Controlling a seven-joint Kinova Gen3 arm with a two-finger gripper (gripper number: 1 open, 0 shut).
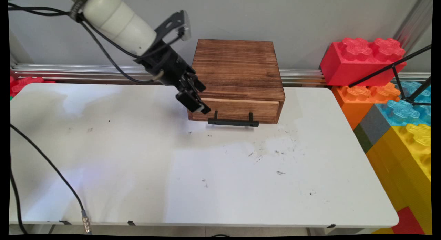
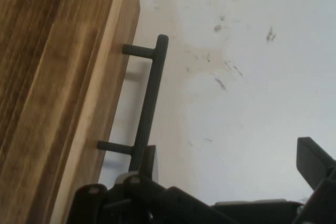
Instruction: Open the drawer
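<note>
Honestly there's nothing to read here in either view. No lettering, brand, number or sticker shows on the wooden drawer box point(image 1: 237, 80), its black handle point(image 1: 233, 122), the white bench point(image 1: 137, 171) or the big plastic building blocks point(image 1: 386, 95) stacked on the right. The dark specks on the bench are only scuff marks, not writing.
</note>
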